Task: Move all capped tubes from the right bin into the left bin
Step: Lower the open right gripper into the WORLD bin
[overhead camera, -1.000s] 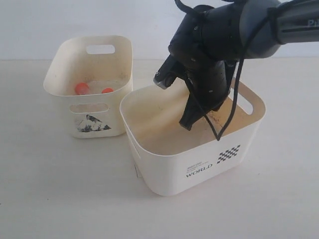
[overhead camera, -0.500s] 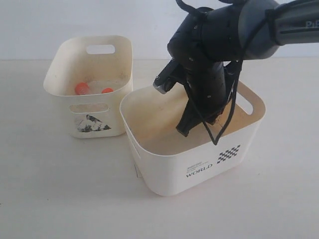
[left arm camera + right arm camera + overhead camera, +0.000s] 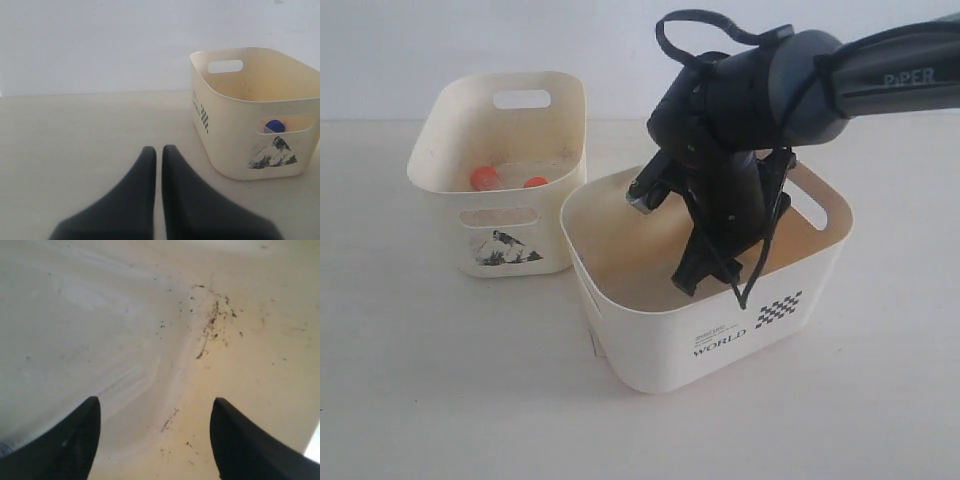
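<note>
- Capped tubes (image 3: 484, 178) are seen in the exterior view as two orange-red caps (image 3: 535, 182) lying side by side on the floor of the left bin (image 3: 440, 175). They are well apart from the right gripper's fingers, with the walls of both bins between.
- The right gripper (image 3: 695, 270) is seen reaching down inside the right bin (image 3: 720, 335). Its dark fingers (image 3: 692, 262) are pointed at the bin's floor, below the rim. How far the fingers are spread cannot be told from this view.
- The two bins are set just beside each other, with a corner of the right bin's rim near the left bin's front wall.
- In the left wrist view the left gripper (image 3: 159, 150) is clenched. Its fingers (image 3: 135, 200) are pressed together with only a thin slit between them, and nothing is gripped. The pale table (image 3: 75, 150) is seen below them.
- The left bin (image 3: 240, 145) is seen ahead of those fingertips, well apart and off to one side. A blue cap (image 3: 274, 126) is seen through its oval handle slot, just above the dark torn sticker (image 3: 272, 154).
- In the right wrist view the right gripper (image 3: 155, 401) is released. Its fingers (image 3: 70, 440) are spread wide and nothing is held. Between and ahead of them the right bin's cream floor (image 3: 125, 330) is seen, marked with dark specks (image 3: 215, 325).
</note>
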{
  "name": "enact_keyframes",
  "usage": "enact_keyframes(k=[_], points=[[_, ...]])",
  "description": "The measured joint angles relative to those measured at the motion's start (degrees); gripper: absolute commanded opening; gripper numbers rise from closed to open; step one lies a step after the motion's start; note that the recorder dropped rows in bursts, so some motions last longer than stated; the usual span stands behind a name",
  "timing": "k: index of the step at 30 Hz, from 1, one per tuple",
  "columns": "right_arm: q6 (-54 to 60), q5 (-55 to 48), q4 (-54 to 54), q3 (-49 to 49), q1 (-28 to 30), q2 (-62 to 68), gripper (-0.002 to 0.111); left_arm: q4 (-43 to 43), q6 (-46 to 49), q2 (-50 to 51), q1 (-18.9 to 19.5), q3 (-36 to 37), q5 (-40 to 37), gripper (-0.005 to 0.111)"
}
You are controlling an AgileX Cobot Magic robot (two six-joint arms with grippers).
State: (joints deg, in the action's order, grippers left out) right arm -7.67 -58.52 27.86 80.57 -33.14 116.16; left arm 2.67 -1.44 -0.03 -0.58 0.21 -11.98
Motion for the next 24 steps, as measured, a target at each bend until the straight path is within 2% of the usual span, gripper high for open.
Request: enact_keyframes(k=[12,24], points=[[-5.0,1.2,7.4,0.0,0.0,1.4,0.061,0.0,0.0,0.0,0.0,0.0,0.0,0.004],[-5.0,0.5,12.2,0.9,-0.5,5.0,0.061,0.0,0.0,0.0,0.0,0.0,0.0,0.004]])
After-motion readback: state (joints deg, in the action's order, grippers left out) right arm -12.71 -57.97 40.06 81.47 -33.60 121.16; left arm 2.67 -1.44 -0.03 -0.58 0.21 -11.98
